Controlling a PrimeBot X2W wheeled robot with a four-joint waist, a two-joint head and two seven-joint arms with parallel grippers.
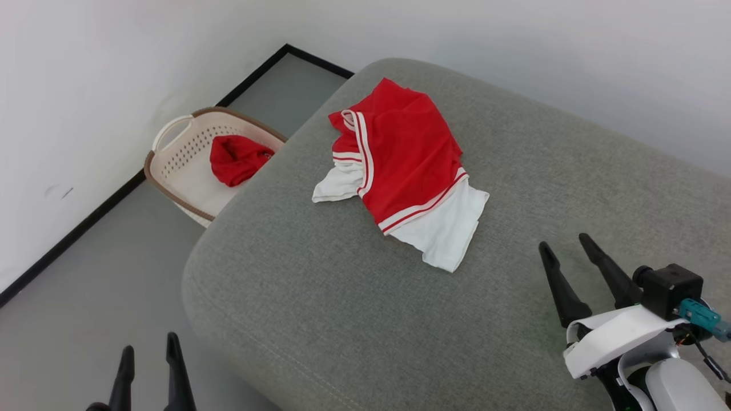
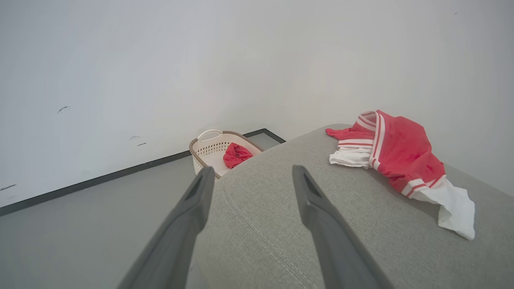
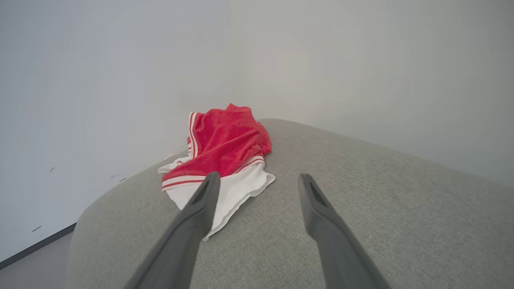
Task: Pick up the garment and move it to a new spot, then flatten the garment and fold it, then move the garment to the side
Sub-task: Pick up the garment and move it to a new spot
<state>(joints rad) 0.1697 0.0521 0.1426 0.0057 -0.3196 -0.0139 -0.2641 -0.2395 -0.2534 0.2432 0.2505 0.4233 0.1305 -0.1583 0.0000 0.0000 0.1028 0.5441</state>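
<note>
The garment [image 1: 402, 157] lies crumpled on the grey cushioned surface [image 1: 342, 297], red body uppermost, one white sleeve spread toward me and another poking out at its left. It also appears in the left wrist view [image 2: 401, 154] and the right wrist view [image 3: 225, 148]. My right gripper [image 1: 565, 242] hovers open over the cushion, below and right of the white sleeve, holding nothing; its fingertips [image 3: 213, 178] are well clear of that sleeve. My left gripper [image 1: 149, 349] is open and empty, low at the left beyond the cushion's edge, over the floor.
A cream perforated laundry basket [image 1: 177, 154] with brown rim stands on the grey floor left of the cushion, against the white wall, holding another red cloth [image 1: 234, 160]. White walls close behind the cushion. Bare cushion stretches to the right and front of the garment.
</note>
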